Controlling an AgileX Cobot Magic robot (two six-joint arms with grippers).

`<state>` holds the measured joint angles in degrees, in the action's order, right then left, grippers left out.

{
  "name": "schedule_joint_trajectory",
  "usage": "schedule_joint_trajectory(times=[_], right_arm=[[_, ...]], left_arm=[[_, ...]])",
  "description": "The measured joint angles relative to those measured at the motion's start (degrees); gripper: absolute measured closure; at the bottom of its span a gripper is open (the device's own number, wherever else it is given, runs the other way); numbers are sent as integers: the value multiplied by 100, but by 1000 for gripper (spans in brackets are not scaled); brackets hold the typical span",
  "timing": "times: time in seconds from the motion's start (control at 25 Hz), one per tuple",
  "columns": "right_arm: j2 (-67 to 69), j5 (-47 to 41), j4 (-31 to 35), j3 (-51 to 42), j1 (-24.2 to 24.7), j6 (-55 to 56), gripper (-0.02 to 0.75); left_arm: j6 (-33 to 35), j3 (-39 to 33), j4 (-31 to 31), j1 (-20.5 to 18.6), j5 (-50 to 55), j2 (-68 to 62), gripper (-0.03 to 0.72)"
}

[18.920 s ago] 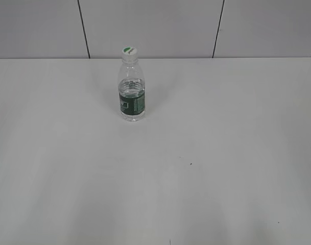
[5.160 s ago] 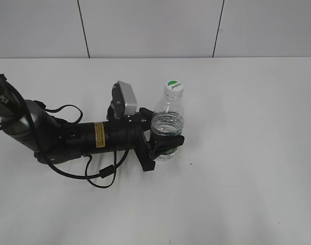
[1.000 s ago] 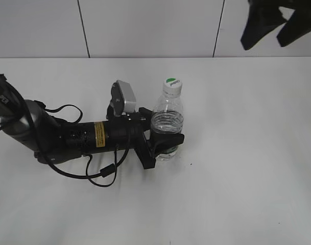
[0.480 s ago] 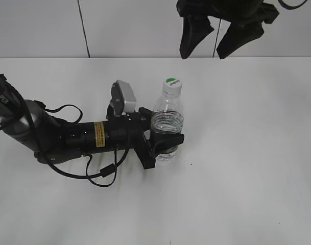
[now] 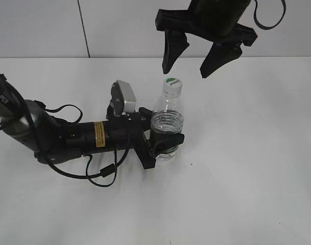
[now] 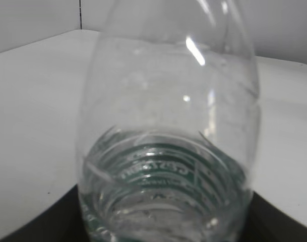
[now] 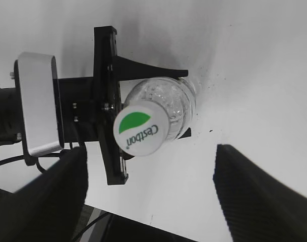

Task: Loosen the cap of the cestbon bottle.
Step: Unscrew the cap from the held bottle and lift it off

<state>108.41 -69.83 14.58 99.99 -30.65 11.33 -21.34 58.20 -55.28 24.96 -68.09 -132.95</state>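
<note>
The cestbon bottle (image 5: 168,122) stands upright on the white table, clear with a dark green label low down. Its white cap (image 5: 172,85) with a green mark shows from above in the right wrist view (image 7: 140,132). My left gripper (image 5: 165,144) is shut on the bottle's lower body; the bottle (image 6: 168,151) fills the left wrist view. My right gripper (image 5: 185,71) is open, its two black fingers hanging just above and either side of the cap, not touching it. In the right wrist view its fingers sit at the lower corners (image 7: 150,201).
The left arm (image 5: 78,138) lies along the table from the left with a loose black cable (image 5: 101,176) beside it. The white table (image 5: 247,178) meets a grey panelled wall (image 5: 145,25) at the back.
The right gripper has come in from the upper right and moved toward the cap, fingers open. The left gripper has come in and down to grip the bottle, which no longer stands where it did.
</note>
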Motion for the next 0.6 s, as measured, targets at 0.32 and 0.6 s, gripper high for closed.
schedule_joint_trajectory(times=[0.32,0.6], right_arm=[[223,-6,-27,258,-169,65,146],[542,-5,-420,554,-382,73,146]], left_arm=[[0,0,22,0,3,0,286],[0,0,46,0,3,0,286]])
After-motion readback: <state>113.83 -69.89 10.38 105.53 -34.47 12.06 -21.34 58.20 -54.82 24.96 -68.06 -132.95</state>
